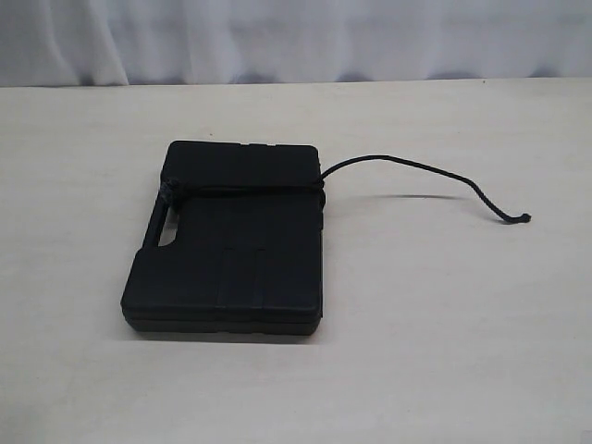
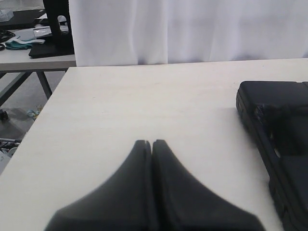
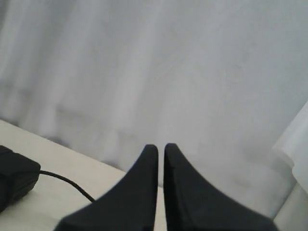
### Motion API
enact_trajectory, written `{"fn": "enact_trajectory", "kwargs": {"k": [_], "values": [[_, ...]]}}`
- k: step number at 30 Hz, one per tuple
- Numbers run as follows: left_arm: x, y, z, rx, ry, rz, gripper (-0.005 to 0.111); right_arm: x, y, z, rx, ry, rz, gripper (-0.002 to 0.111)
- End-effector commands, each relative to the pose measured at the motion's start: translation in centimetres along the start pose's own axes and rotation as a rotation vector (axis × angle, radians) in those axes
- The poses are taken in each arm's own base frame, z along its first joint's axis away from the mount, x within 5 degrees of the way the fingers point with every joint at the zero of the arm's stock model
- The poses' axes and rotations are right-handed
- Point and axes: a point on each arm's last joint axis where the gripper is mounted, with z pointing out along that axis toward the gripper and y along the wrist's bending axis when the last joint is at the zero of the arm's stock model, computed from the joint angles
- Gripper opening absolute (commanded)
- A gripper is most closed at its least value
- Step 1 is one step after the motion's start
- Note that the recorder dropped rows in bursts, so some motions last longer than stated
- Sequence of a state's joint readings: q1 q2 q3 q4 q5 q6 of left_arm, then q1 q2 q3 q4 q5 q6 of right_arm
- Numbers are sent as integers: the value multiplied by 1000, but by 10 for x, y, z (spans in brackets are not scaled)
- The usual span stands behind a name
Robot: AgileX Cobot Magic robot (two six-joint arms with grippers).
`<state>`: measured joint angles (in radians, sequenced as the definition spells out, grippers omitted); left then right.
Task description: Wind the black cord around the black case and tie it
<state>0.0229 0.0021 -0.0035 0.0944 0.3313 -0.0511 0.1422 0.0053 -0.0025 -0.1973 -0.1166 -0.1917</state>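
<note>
Closest in are the grippers themselves. The left gripper (image 2: 152, 142) has its jaws pressed together on nothing, and the right gripper (image 3: 160, 147) is pinched closed and empty too. Neither one shows up in the exterior view.

Next out is the black case (image 1: 231, 240), lying flat on the table (image 1: 444, 351), a bit left of centre with its handle slot (image 1: 165, 227) on the left edge. The black cord (image 1: 416, 166) crosses the lid side to side toward the far end, with a knotty lump at the left edge just past the slot.

From the case's right edge the loose tail runs off rightward, well clear of it, ending in a knotted tip (image 1: 525, 218). So the free end lies on the right arm's side. That arm is probably the one to fetch it, and it'd need to open up first. Can't tell from here if the wrap is properly tied.
</note>
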Motion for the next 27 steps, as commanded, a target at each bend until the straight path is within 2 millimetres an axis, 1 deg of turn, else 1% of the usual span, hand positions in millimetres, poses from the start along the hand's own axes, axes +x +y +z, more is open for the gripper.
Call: {"fn": "enact_trajectory", "kwargs": {"k": [1,5,10,14,16,20,24,27], "values": [[0,0,0,1,-5,-5,0,8,1,-1,-7,77,71,4],[0,0,0,1,-5,-5,0,15,3,-2,-15,164,135,4],[0,0,0,1,-5,-5,0,20,4,-3,-20,215,162,4],[0,0,0,1,-5,-5,0,25,5,-4,-19,278,232,4],[0,0,0,1,-5,-5,0,25,5,-4,-14,281,270,4],[0,0,0,1,-5,-5,0,28,6,-5,-13,314,290,4],[0,0,0,1,-5,-3,0,38,8,-9,-13,435,328,4],[0,0,0,1,-11,-3,0,38,8,-9,-9,439,347,4]]}}
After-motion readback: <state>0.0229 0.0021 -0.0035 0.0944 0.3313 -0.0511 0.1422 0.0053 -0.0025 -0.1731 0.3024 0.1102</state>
